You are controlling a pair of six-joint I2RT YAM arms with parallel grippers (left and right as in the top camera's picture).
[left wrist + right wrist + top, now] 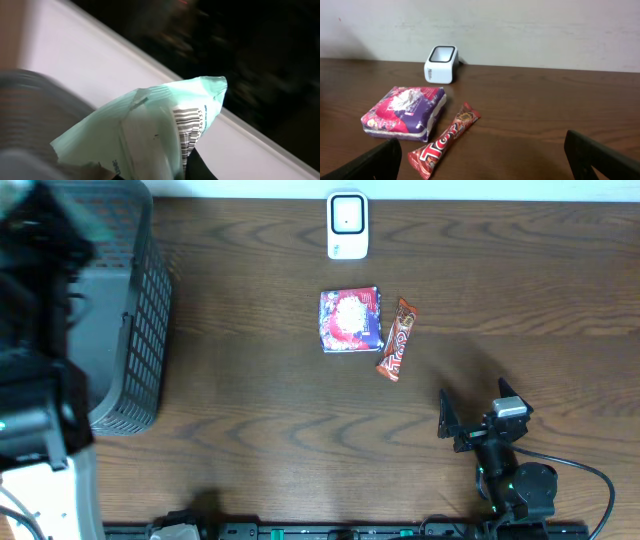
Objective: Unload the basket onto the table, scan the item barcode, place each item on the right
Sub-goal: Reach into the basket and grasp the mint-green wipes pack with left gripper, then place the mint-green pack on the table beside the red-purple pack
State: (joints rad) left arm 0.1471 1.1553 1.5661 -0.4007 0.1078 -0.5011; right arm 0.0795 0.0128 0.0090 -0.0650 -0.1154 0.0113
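In the left wrist view a mint-green packet point(150, 130) covers the lower middle of the frame, its barcode point(187, 127) facing the camera. My left gripper point(165, 174) is shut on the packet's lower end, and only one dark finger point(202, 167) shows beside it. The white scanner point(347, 225) point(441, 64) stands at the back middle of the table. Near the front right, my right gripper point(478, 408) point(485, 165) is open and empty, with its fingers wide apart. In the overhead view the left arm is a dark blur at the far left, and the packet cannot be made out there.
A purple and pink packet point(351, 320) point(405, 112) and a red chocolate bar point(396, 340) point(445, 141) lie side by side mid-table, ahead of the right gripper. A grey mesh basket point(130, 310) stands at the left edge. A white wall runs behind the scanner.
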